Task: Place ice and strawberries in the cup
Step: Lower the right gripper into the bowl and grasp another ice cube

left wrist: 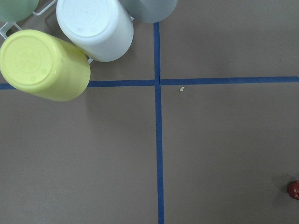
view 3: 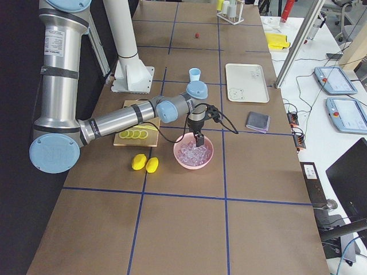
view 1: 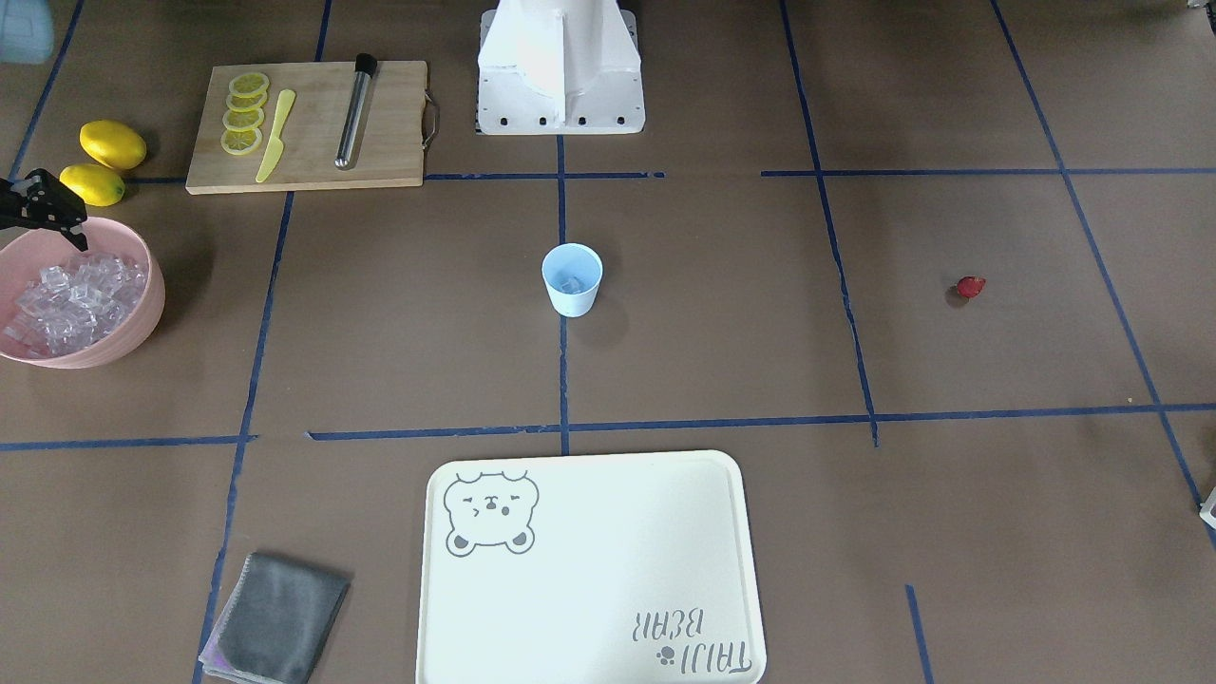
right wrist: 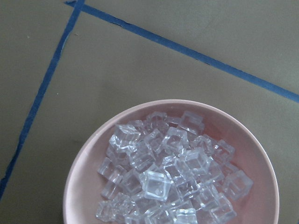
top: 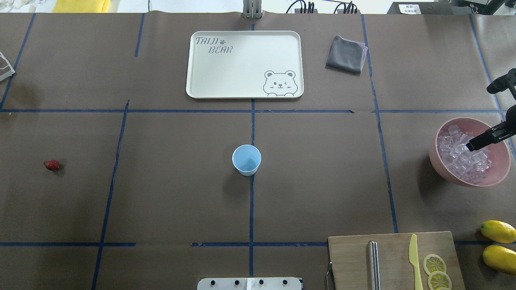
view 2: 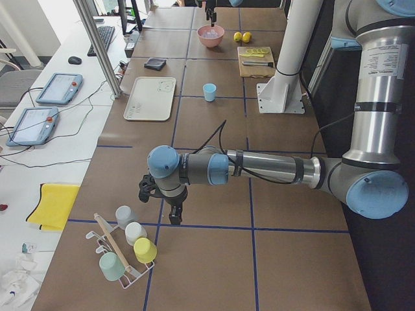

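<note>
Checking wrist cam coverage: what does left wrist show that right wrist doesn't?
Only left wrist: a bottom-up yellow cup and white cup, plus the strawberry at the frame's right edge. Only right wrist: the pink bowl of ice. Both: brown table with blue tape lines.

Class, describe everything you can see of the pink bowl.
The bowl is round, deep, pale pink, plastic-looking, smooth-rimmed. It stands upright on the brown table at the robot's right end, near two lemons but apart from them. Clear ice cubes fill it partway. The right gripper hangs over the ice, not touching it.
</note>
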Robot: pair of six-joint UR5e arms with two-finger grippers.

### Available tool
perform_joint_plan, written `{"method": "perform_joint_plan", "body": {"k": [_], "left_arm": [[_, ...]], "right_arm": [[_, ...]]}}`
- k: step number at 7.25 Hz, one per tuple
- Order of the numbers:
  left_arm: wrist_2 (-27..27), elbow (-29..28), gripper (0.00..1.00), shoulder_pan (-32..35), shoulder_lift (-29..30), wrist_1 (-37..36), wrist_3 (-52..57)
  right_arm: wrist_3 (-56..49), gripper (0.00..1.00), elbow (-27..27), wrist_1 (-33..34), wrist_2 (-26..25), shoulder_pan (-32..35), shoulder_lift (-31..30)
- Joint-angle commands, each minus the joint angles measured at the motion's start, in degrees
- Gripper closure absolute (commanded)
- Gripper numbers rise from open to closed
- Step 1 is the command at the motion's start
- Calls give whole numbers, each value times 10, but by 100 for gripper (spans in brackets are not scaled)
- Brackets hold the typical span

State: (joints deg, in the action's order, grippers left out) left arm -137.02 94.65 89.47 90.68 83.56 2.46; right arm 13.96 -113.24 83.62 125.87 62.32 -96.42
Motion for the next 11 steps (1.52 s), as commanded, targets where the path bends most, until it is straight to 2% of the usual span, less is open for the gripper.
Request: {"method": "perform_joint_plan", "body": {"k": [1, 3, 7, 11], "left_arm": [[0, 1, 0, 0, 1, 0, 0], [0, 3, 0, 0, 1, 0, 0], [0, 2, 0, 0, 1, -1, 0], [0, 3, 0, 0, 1, -1, 0]], "right_arm": [[-2, 1, 28, 0, 2, 0, 3], [-7, 2, 38, 0, 3, -3, 4], [-11, 18, 50, -1, 0, -33, -1], [-23, 20, 51, 0, -4, -33, -10]]}}
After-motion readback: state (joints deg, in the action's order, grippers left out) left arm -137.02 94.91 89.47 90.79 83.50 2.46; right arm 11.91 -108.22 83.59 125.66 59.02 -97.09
